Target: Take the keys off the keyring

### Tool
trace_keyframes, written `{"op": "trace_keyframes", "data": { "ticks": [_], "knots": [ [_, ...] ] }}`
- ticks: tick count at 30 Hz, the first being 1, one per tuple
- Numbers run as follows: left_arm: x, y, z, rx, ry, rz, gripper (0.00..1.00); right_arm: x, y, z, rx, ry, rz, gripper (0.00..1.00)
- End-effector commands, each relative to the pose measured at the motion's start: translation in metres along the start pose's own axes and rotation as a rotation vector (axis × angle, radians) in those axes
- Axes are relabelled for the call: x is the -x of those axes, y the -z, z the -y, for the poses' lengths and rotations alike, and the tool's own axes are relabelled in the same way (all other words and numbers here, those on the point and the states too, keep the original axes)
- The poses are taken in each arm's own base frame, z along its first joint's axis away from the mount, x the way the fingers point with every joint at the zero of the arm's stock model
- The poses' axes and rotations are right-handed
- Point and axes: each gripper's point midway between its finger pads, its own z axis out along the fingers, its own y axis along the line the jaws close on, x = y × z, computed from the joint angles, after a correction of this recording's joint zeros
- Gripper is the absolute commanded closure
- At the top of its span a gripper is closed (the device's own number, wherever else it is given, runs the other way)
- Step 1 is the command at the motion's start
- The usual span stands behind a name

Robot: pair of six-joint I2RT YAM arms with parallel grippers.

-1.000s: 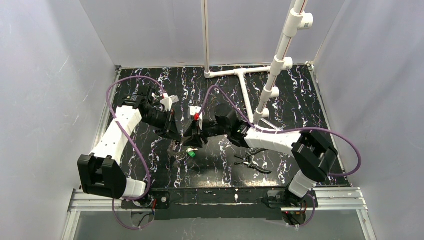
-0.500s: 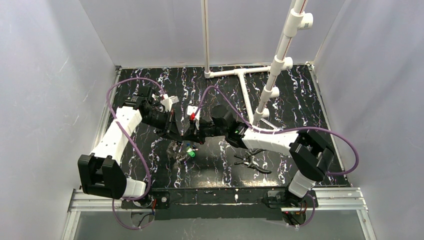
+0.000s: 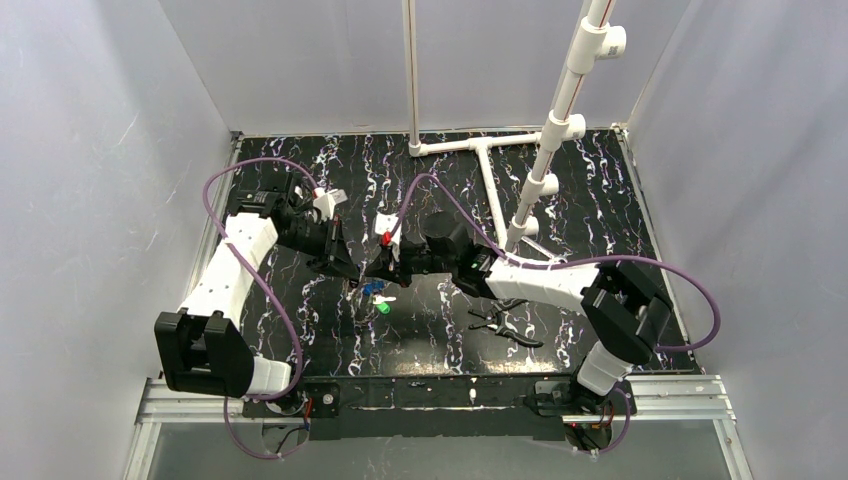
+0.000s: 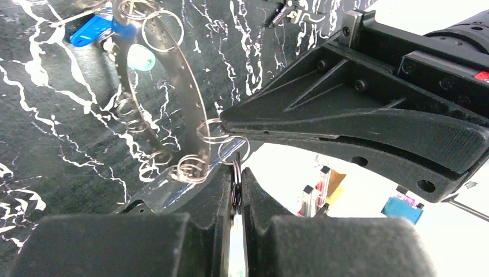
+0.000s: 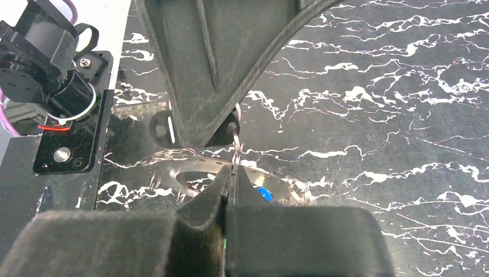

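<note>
Well inside the edges of the black marbled table (image 3: 600, 200), left gripper (image 4: 234, 176) and right gripper (image 5: 232, 176) meet, each pinched on the thin silvery metal keyring (image 4: 234, 151). Blue- and green-headed keys (image 3: 380, 298) are just beside, black-handled pliers (image 3: 505, 325) well apart.

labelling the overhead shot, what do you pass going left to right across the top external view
left gripper → keys → pliers → right elbow; right gripper left out, since it overlaps the keys
</note>
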Motion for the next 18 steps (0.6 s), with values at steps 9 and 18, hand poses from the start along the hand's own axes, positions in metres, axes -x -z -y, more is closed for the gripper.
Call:
{"op": "trace_keyframes", "data": {
  "ticks": [9,18],
  "knots": [
    [0.000,0.009,-0.005,0.000,0.064,0.042,1.00,-0.003,0.011,0.006,-0.049,0.054,-0.010,0.99],
    [-0.012,-0.004,-0.010,-0.047,0.127,-0.022,1.00,0.014,0.011,0.013,-0.063,-0.042,0.090,0.99]
  ]
}}
